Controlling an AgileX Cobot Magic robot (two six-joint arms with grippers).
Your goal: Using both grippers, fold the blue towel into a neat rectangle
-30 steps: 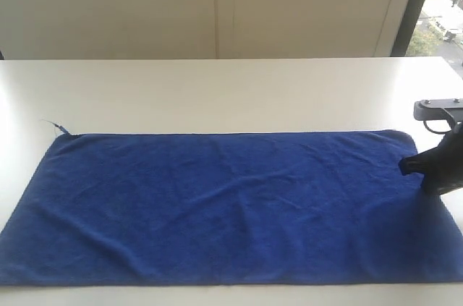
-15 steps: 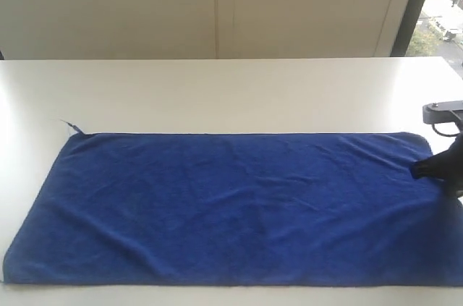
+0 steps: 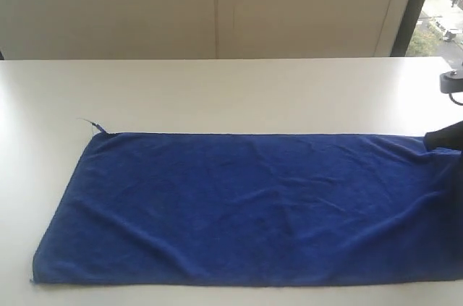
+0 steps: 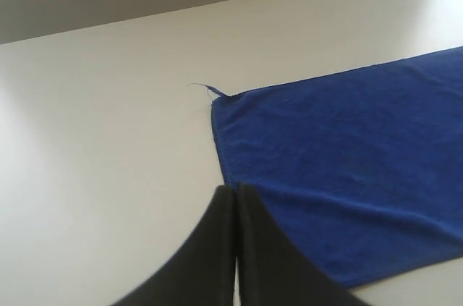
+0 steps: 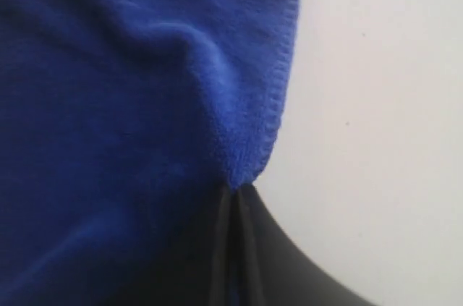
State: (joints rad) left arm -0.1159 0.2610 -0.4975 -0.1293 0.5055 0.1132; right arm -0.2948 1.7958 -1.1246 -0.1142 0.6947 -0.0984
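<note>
Along the near edge of the white table point(image 3: 217, 89), the blue towel point(image 3: 246, 205) is lying spread flat and lightly creased, its right end running out of the exterior view. By its left hem, the left gripper point(image 4: 236, 189) is hanging with its finger plates pressed together on nothing. The tips are well above the cloth's edge, not touching it. Farther back on the right, the right gripper point(image 5: 231, 196) is pinching the towel's hem, plates tight on the fabric, which is puckering into a ridge at the tips. At the far left corner a loose thread point(image 3: 90, 123) is sticking out. Beyond, a pale wall point(image 3: 217, 9) and a window point(image 3: 441, 9) are showing.
</note>
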